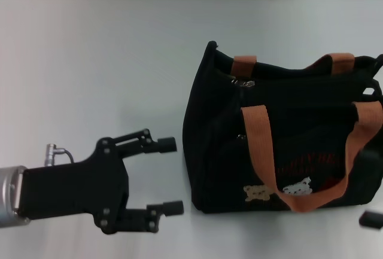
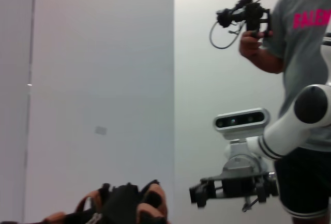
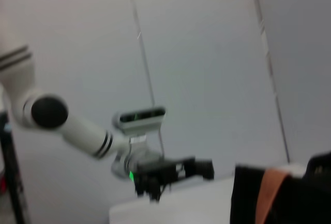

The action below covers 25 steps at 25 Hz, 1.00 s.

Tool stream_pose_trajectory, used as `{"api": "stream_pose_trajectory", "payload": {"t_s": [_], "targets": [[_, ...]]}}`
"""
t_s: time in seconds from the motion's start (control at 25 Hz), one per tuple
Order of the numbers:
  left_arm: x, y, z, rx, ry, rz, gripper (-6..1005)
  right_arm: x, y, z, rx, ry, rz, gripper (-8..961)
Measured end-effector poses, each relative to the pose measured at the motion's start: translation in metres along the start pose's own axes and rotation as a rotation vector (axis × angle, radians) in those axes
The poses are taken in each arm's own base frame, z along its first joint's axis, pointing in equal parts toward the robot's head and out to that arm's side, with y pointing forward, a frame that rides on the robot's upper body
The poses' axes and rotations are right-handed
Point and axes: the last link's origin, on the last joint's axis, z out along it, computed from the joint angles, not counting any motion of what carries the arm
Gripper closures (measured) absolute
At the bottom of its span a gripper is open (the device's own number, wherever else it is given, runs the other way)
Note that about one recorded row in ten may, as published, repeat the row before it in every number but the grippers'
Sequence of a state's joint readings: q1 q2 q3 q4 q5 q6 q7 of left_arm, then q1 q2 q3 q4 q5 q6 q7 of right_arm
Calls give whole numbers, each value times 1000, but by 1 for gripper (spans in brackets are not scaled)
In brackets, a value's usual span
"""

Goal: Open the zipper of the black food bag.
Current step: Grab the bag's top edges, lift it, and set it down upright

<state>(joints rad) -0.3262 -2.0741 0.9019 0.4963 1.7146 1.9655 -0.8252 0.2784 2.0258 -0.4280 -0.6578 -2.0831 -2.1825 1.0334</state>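
Counter (image 1: pixel 108 61): pale, smooth and matte; it carries the bag and lies under the left arm.

Left gripper (image 1: pixel 172 176): black, with two slim rod-tipped fingers (image 1: pixel 166 145) spread wide apart and holding nothing. It hovers low over the counter, near the bag's left end panel but not touching it, and it points toward the bag.

Key relation: the black food bag (image 1: pixel 221 151) lies to the right of the left gripper, straight ahead of its open fingers. The zipper (image 1: pixel 299 79) runs left to right along the bag's top rim, roughly in line with the way the gripper points. Its small silver pull tab (image 1: pixel 243 83) sits at the rim's left end, so the left arm looks the nearer one to take it, though the tab lies farther from the robot than the gripper does.

Bag: boxy, soft black fabric, slumped a little, with orange-brown webbing handles (image 1: pixel 258 151) looping over the front and two pale bear prints (image 1: pixel 281 191) low down under red lettering. The zipper seems mostly closed.

Right gripper (image 2: pixel 230 192): seen from the left wrist view, held off to the bag's right; its fingers are apart.
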Motion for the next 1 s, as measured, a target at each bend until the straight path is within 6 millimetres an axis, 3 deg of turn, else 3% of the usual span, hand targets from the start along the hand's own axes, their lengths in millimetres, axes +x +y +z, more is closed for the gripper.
{"api": "stream_pose_trajectory", "payload": {"t_s": [0.36,0.68,0.92,1.0], "targets": [[-6,8,-3,26,5,2,181,4,3,4,-53,45,6,115],[-19,0,-8,125,-66,-9,189,10,4,18,-53,21,-17,114],[-31,6,-10,208,-52,-16,195,10,7,11,59,-63,-60,114],[-36,10,-8,240,-31,25,196,8,6,1,219,-212,-87,114]]}}
